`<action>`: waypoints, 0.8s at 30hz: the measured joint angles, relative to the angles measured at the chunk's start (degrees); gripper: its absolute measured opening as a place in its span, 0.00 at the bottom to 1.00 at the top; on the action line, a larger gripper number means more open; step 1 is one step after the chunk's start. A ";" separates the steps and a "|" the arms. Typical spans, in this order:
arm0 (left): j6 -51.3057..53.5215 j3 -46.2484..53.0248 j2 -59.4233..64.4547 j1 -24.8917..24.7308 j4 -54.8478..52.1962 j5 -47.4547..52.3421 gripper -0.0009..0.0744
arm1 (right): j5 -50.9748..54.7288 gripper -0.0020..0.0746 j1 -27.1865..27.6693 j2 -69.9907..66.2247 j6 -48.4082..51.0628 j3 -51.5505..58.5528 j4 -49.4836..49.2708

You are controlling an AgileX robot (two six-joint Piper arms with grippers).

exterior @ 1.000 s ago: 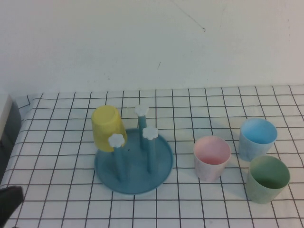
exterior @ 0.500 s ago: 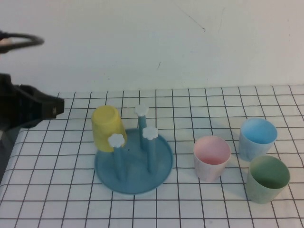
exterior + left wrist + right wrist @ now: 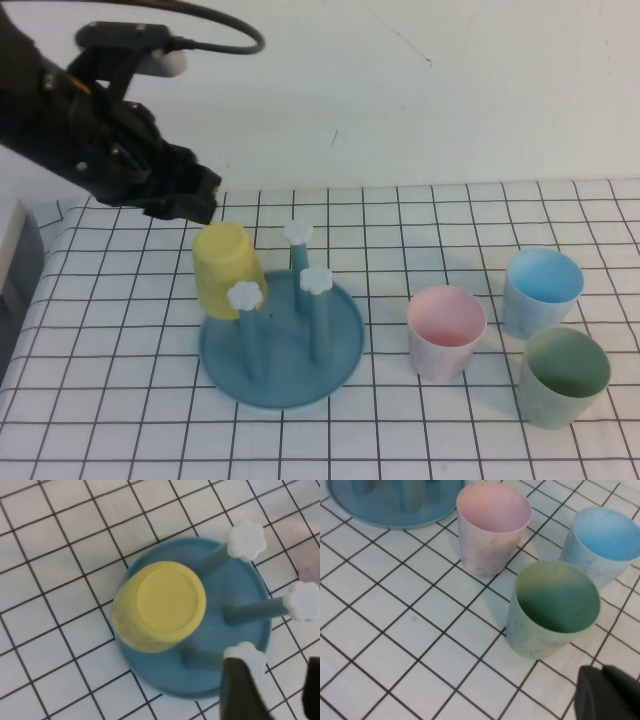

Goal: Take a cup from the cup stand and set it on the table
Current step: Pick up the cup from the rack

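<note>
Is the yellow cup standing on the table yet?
No, the yellow cup sits upside down on the cup stand, left gripper above it.

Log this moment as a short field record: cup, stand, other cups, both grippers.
cup: yellow cup, upside down on a peg of the stand
stand: stand on the table, three pegs bare
other cups: pink cup, blue cup, green cup, all upright on the table, right of the stand
left gripper: left gripper above and behind the yellow cup, not touching it; open
right gripper: only a dark tip shows in its wrist view, near the green cup
task state: cup not yet taken
</note>
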State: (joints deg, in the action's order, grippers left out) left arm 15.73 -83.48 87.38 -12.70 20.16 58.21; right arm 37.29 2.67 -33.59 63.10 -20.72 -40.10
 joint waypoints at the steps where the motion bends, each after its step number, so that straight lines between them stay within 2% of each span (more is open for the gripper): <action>1: -0.65 -1.09 1.26 -1.09 -0.69 0.46 0.40 | 0.00 0.02 0.00 0.00 0.00 0.00 0.00; 5: -4.66 -4.77 5.71 -3.98 -4.94 1.13 0.75 | 0.20 0.02 0.00 0.00 0.49 0.00 0.00; 7: -7.56 -6.67 7.78 -4.98 -8.09 1.42 0.84 | 0.44 0.02 0.00 0.00 0.57 0.00 0.00; 12: -11.38 -11.12 13.21 -6.55 -14.44 2.61 0.89 | 0.63 0.02 0.00 0.00 0.70 0.00 0.00; 24: -12.58 -13.02 22.50 -6.93 -16.94 3.77 0.89 | 2.56 0.02 0.00 0.00 1.56 0.00 0.00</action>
State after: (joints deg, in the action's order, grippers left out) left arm 3.15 -96.50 109.88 -19.63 3.21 61.98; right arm 39.85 2.67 -33.59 64.66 -20.72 -40.10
